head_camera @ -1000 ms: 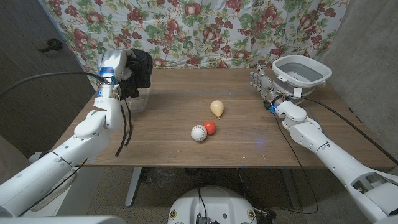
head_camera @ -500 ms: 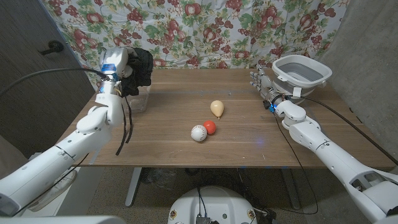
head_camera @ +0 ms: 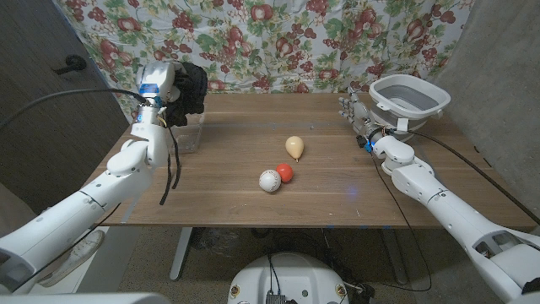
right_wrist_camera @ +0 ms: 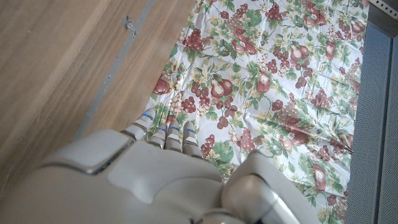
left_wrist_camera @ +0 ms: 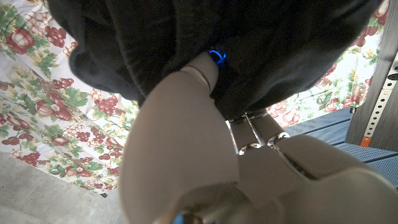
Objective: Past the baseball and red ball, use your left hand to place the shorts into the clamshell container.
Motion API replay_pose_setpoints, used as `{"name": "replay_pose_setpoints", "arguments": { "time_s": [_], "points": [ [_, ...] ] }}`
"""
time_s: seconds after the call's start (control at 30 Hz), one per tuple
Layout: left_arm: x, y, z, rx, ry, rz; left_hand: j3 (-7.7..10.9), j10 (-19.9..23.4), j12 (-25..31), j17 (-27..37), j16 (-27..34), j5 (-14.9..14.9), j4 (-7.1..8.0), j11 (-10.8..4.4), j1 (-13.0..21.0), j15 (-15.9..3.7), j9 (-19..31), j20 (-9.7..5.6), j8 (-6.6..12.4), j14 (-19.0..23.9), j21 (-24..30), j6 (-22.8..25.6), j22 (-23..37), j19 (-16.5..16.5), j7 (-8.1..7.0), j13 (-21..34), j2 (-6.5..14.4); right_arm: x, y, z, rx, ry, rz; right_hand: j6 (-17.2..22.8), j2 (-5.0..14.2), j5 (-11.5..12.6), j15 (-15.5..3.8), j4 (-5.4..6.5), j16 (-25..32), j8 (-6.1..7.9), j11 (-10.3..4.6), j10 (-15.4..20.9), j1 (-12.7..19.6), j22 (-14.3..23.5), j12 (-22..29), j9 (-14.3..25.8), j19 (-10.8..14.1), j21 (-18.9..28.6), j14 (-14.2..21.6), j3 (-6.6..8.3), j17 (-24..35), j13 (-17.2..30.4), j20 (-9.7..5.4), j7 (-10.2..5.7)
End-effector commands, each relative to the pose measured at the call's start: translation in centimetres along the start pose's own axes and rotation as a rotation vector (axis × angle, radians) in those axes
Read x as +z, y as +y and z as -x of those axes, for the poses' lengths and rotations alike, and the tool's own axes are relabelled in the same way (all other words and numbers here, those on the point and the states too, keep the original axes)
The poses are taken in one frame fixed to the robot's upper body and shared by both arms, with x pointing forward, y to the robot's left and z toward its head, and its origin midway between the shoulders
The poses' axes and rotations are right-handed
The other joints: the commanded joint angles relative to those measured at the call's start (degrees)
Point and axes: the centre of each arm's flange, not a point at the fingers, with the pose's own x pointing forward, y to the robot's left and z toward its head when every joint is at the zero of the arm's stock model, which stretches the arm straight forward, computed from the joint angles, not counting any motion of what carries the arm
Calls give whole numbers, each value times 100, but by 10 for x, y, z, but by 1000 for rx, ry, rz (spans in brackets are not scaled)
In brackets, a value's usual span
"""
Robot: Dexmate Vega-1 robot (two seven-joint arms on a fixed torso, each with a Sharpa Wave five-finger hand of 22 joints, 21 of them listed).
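Note:
My left hand point(head_camera: 159, 84) grips the black shorts point(head_camera: 189, 89), bunched up, just above the clear clamshell container point(head_camera: 188, 135) at the table's far left. Two dark drawstrings point(head_camera: 169, 169) hang from the shorts over the table's left part. In the left wrist view the shorts point(left_wrist_camera: 249, 50) bulge over my left hand point(left_wrist_camera: 186, 143). The baseball point(head_camera: 269, 180) and the red ball point(head_camera: 285, 171) touch each other mid-table, nearer me than the container. My right hand point(head_camera: 354, 110) stands at the far right with nothing in it; its fingers point(right_wrist_camera: 163, 134) reach over the wood.
A cream pear-shaped object point(head_camera: 294, 147) lies just beyond the two balls. A grey basin point(head_camera: 409, 95) stands at the far right corner, close behind my right hand. A floral cloth point(head_camera: 278, 34) hangs behind the table point(head_camera: 337, 190).
My left hand has carried the shorts a little farther back over the container, and the drawstrings have swung with it. The right arm and the balls have not moved.

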Motion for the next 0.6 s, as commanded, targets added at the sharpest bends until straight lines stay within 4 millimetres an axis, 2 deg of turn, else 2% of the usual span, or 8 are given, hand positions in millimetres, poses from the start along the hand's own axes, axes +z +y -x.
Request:
{"name": "replay_pose_setpoints", "arguments": {
  "time_s": [0.03,0.6],
  "points": [
    [-6,-6,-6,0,21,-17,379,39,-29,1578,49,41,329,7,50,-970,15,-1434,23,480,828,141,965,470,173,21,7,0,0,0,0,2,3,51,16,-23,-17,15,16,-3,-6,21,67,6,23,13,9,-16,22,47,14,19,24,-11],
    [-17,-18,-9,-53,70,-48,367,37,-37,1561,43,38,335,29,42,-962,16,-1439,24,475,814,124,952,471,185,17,18,-4,4,-1,17,12,-5,54,18,-29,-12,13,18,-2,-16,20,69,7,22,13,6,-17,26,55,14,19,24,-9]
  ]
}}
